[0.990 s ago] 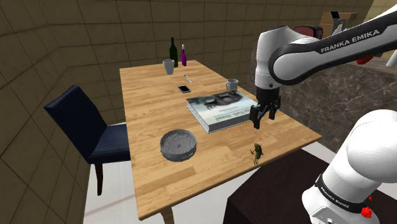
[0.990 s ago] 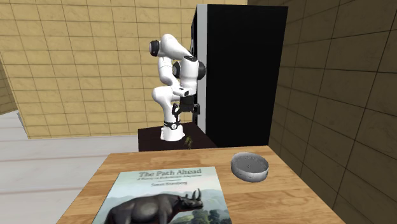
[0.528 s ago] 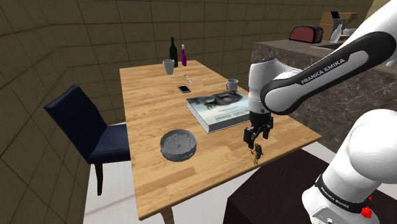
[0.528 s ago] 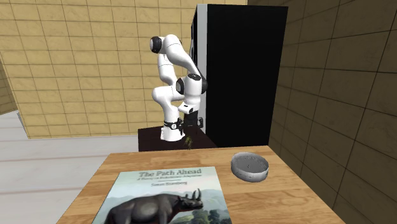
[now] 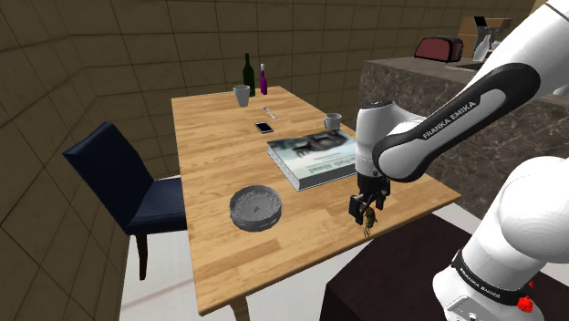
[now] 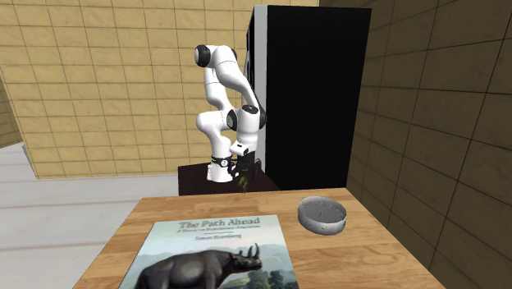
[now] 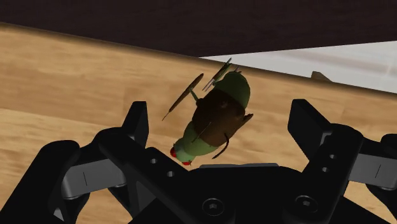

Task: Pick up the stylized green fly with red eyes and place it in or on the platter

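The green fly, with a brown back, thin legs and red eyes, stands near the wooden table's front edge. My gripper is open and lowered around it, one black finger on each side, neither touching the fly. In the shoulder view the gripper hangs right over the fly. The grey round platter sits on the table toward that view's left, apart from the fly. Across the table, the fly sits under the gripper, with the platter nearer the camera.
A large book with a rhinoceros cover lies just behind the gripper. Further back are two cups, a phone and two bottles. A dark blue chair stands beside the table. The dark stand lies below the table edge.
The arm has swung from above the book's edge toward the table's front edge and come down, so the open gripper now straddles the fly. The fly has not moved.
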`<state>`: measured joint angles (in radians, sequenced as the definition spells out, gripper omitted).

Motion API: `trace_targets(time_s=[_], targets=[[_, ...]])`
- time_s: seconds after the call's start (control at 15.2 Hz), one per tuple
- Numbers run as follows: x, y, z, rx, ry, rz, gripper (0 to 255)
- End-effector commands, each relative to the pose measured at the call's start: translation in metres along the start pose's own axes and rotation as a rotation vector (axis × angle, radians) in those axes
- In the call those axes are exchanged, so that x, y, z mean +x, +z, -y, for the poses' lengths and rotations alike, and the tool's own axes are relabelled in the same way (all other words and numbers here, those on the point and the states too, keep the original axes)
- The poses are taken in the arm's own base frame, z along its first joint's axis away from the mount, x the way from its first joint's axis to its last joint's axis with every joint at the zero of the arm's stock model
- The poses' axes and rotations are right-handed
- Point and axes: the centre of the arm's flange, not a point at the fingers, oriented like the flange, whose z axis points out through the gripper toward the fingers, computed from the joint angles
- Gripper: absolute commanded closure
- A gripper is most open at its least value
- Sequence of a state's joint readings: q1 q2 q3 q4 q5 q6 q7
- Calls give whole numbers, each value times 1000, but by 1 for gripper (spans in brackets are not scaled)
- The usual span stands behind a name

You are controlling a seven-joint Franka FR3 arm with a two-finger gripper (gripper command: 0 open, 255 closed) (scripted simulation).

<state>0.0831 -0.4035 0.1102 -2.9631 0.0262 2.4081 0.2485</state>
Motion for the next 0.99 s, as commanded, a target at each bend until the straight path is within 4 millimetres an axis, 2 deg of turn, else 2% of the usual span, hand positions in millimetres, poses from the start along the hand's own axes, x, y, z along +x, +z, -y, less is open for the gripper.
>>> trace_targets(time_s=[0.0,0.33,0.4,0.92], targets=[[0,2,0,0,0,-1,0],[0,2,0,0,0,-1,0],[0,2,0,0,0,-1,255],[0,2,0,0,0,-1,255]])
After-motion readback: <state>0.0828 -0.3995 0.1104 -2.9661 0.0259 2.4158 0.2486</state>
